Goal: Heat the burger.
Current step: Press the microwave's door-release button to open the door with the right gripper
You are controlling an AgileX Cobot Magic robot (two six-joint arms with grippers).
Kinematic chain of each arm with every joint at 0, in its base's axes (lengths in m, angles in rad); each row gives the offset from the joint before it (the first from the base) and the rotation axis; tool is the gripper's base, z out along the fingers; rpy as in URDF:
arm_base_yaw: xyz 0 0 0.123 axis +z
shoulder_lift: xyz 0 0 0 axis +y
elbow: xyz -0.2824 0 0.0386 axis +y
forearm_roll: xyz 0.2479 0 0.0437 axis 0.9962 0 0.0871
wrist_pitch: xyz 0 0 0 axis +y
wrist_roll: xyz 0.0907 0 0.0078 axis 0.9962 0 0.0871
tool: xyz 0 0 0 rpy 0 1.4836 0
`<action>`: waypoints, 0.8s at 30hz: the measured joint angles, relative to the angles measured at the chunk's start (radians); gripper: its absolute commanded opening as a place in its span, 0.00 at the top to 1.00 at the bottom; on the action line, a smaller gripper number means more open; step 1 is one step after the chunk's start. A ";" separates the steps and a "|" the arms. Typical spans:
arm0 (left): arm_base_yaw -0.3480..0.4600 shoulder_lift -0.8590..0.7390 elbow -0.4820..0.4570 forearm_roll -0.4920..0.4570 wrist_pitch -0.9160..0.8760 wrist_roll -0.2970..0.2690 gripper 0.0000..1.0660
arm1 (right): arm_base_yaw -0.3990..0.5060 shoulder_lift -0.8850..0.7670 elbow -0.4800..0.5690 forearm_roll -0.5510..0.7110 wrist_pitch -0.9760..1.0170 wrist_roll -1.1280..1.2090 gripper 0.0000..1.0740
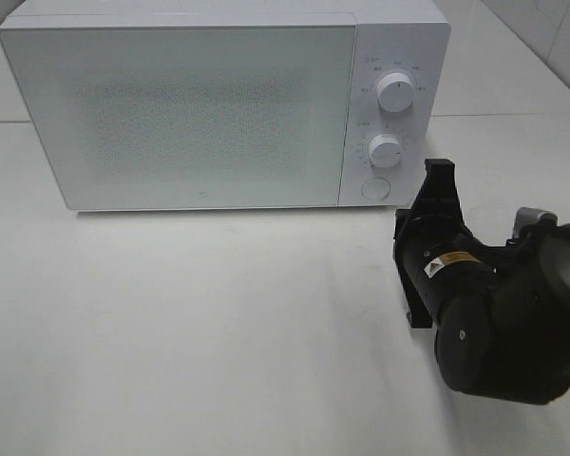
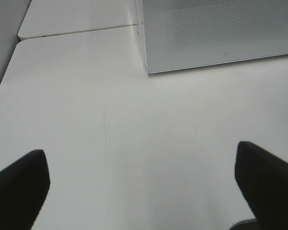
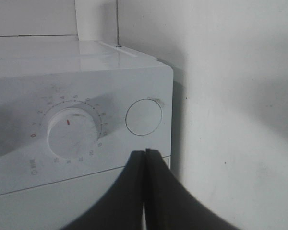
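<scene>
Burger unseen; microwave (image 1: 176, 109) closed.

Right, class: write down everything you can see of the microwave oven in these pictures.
The microwave is a white, boxy oven, smooth and plastic-looking, standing upright on the white table. Its door is shut, with a fine dotted window. Its control panel holds an upper dial, a lower dial and a round button beneath them. The right tool, shut, points at the panel near that button; contact cannot be told.
</scene>
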 measured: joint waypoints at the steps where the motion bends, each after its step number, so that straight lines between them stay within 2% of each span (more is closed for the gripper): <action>1: 0.000 0.000 0.000 0.000 0.000 0.000 0.08 | -0.024 0.018 -0.026 -0.022 0.017 0.000 1.00; 13: 0.000 0.000 0.000 0.000 0.000 0.000 0.08 | -0.123 0.119 -0.212 -0.088 0.133 -0.003 1.00; 24: 0.000 0.000 0.000 0.000 0.000 0.000 0.08 | -0.184 0.181 -0.328 -0.090 0.196 -0.027 1.00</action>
